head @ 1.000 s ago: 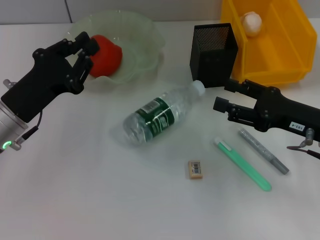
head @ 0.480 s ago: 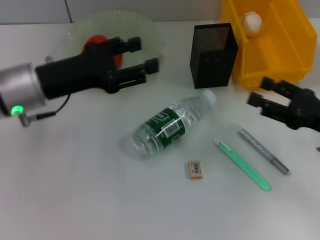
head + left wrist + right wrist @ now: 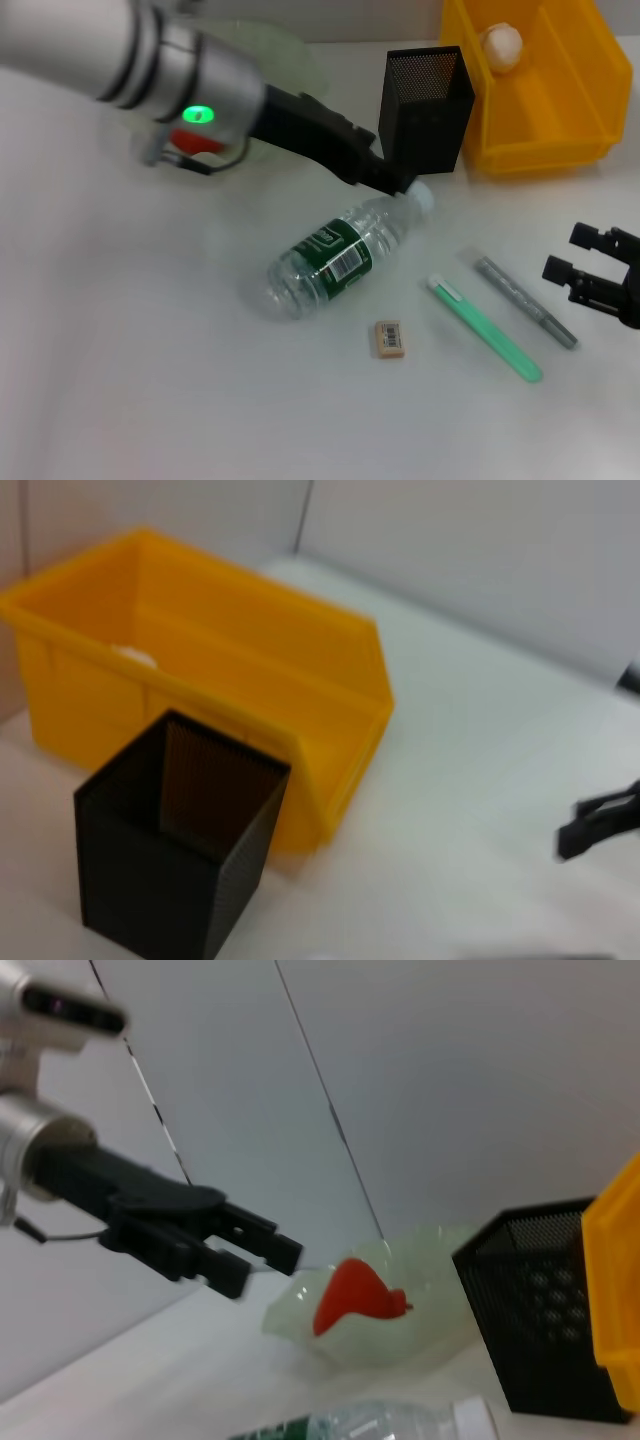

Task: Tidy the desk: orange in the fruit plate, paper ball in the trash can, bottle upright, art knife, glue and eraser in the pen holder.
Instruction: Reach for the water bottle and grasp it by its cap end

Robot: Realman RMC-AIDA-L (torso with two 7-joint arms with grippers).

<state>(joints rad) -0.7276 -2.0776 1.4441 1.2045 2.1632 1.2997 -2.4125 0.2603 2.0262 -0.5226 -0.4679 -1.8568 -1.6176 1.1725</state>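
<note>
The bottle [image 3: 335,252] lies on its side mid-table, its cap [image 3: 421,193] toward the pen holder [image 3: 425,95]. My left gripper [image 3: 388,178] reaches across from the left and hovers open at the bottle's neck; the right wrist view shows the left gripper [image 3: 268,1268] with its fingers apart. The orange [image 3: 196,143] rests in the fruit plate [image 3: 297,52], mostly hidden by that arm. The paper ball [image 3: 503,45] lies in the yellow trash can [image 3: 540,95]. The eraser [image 3: 390,338], green art knife [image 3: 487,328] and grey glue stick [image 3: 525,302] lie on the table. My right gripper [image 3: 585,262] stands open at the right edge.
The pen holder [image 3: 180,850] stands close against the trash can [image 3: 250,680], just behind the bottle's cap. The right wrist view shows the orange [image 3: 355,1295] in the fruit plate [image 3: 420,1325] beside the pen holder [image 3: 540,1310].
My left arm let go of the orange in the plate and swung right to the bottle's neck. The right arm drew back toward the right edge. The bottle shifted slightly.
</note>
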